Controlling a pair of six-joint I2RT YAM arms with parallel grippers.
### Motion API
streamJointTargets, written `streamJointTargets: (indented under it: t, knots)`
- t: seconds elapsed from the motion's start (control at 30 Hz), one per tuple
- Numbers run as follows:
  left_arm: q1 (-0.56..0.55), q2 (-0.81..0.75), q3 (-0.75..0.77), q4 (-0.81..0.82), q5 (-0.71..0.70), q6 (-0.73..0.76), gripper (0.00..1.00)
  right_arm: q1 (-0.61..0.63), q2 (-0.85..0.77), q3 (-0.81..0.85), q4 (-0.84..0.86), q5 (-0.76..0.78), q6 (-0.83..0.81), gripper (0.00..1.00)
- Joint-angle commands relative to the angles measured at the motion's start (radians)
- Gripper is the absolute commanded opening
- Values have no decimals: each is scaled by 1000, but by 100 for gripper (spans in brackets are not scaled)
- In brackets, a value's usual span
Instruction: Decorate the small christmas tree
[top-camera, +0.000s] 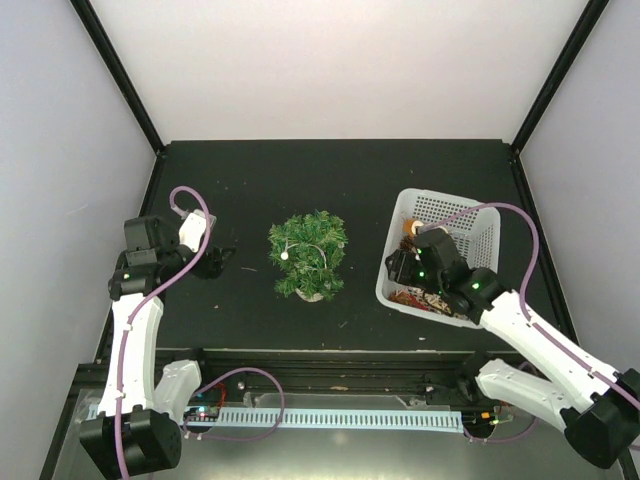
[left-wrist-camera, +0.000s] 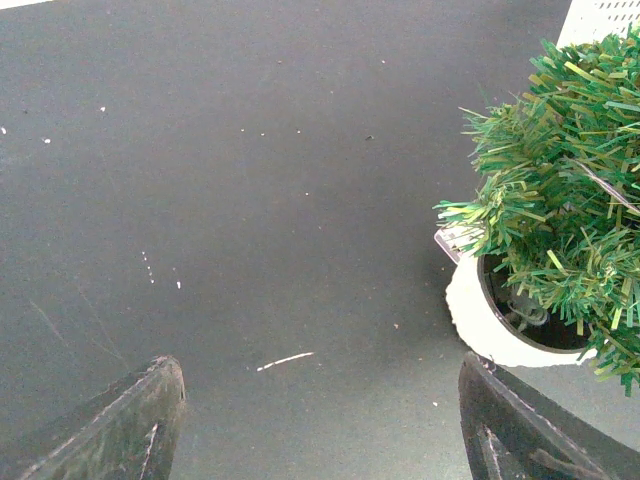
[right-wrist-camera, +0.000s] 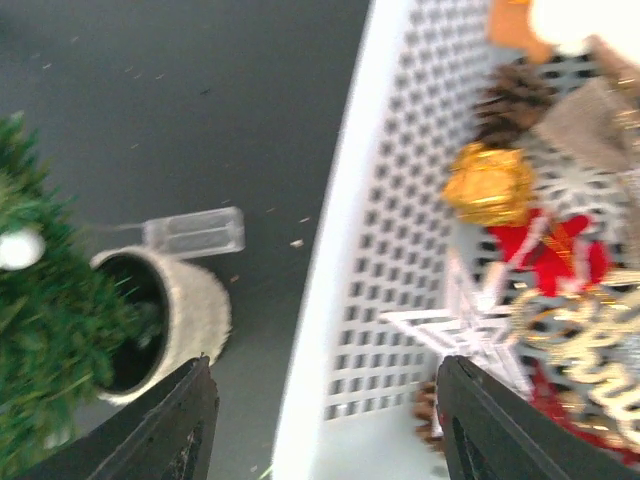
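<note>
The small christmas tree (top-camera: 309, 255) stood upright near the middle of the dark worktop (top-camera: 250, 180), on its white base (left-wrist-camera: 470, 320). A small white ball (top-camera: 284, 255) sat among the green branches on the tree's left side.

The left gripper (top-camera: 222, 259) was well above the worktop to the left of the tree and apart from it. In the left wrist view its jaws were spread wide and nothing was between them. The tree (left-wrist-camera: 560, 180) was ahead of it and to the right.

The white mesh basket (top-camera: 480, 225) stood to the right of the tree, with a gap between them. The right gripper (top-camera: 398, 268) was at the basket's left edge. In the right wrist view it (right-wrist-camera: 325, 390) was spread open and held nothing, and the basket's wall (right-wrist-camera: 400, 250) ran between the two fingers.

Inside the basket lay a gold ornament (right-wrist-camera: 490, 185), a pine cone (right-wrist-camera: 515, 95), a white star (right-wrist-camera: 450, 325) and a red piece (right-wrist-camera: 545, 250). This view was a little blurred. A small clear plastic piece (right-wrist-camera: 195, 232) lay on the worktop just beside the tree's base.
</note>
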Motion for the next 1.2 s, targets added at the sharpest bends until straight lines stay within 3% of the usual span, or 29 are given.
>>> streamJointTargets:
  t: [0.0,0.33,1.17]
  knots:
    - [9,8,-7,24,27,10,76,-65,-6,10,-153,105,-66,61]
    - [9,10,-9,26,32,16,76,-109,91,-132,14,-98,-94,56]
    - [11,18,-20,37,45,21,76,-110,284,-80,41,-109,-251,55]
